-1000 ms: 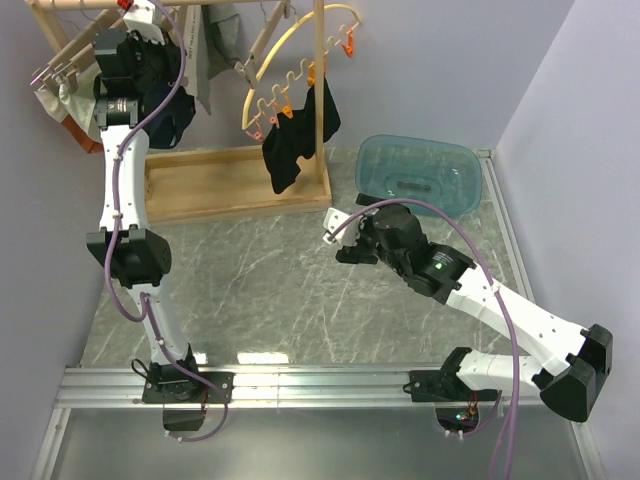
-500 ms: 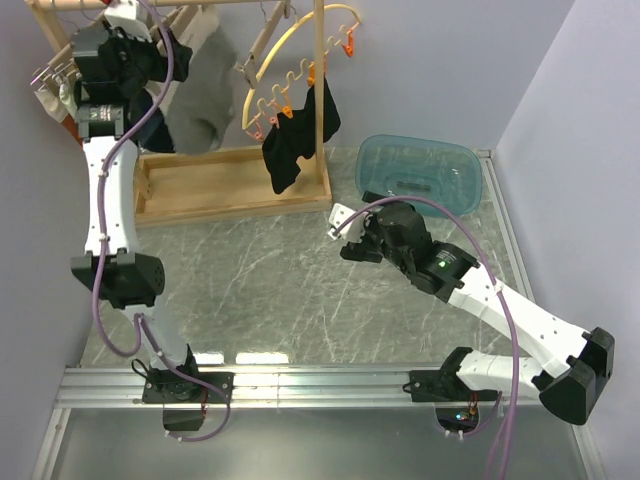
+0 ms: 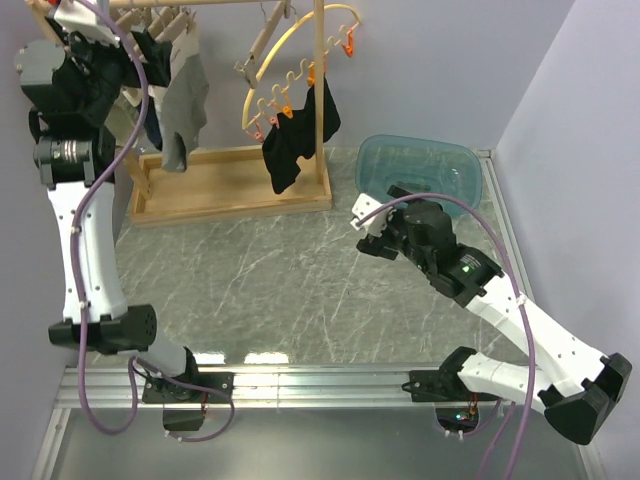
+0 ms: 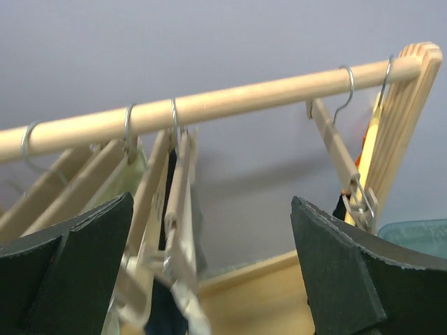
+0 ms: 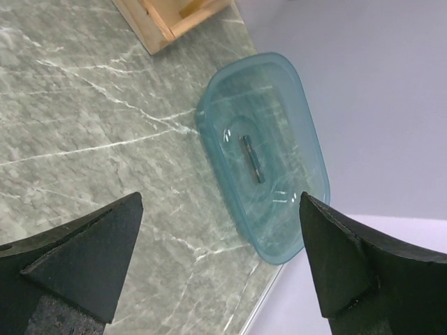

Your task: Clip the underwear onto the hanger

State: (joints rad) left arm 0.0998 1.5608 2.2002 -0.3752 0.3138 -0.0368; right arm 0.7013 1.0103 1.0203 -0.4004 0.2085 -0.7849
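left claw [image 4: 211, 209]: jaws wide, nothing between them, raised to the wooden rail [image 4: 230, 105] at far left. the underwear [image 3: 185, 100]: hangs just right of that claw, below the hanger [image 3: 172, 20] hooked on the rail. right claw [image 5: 221, 202]: jaws wide, empty, above the counter [image 3: 260, 270], near the blue tub [image 3: 420, 170].
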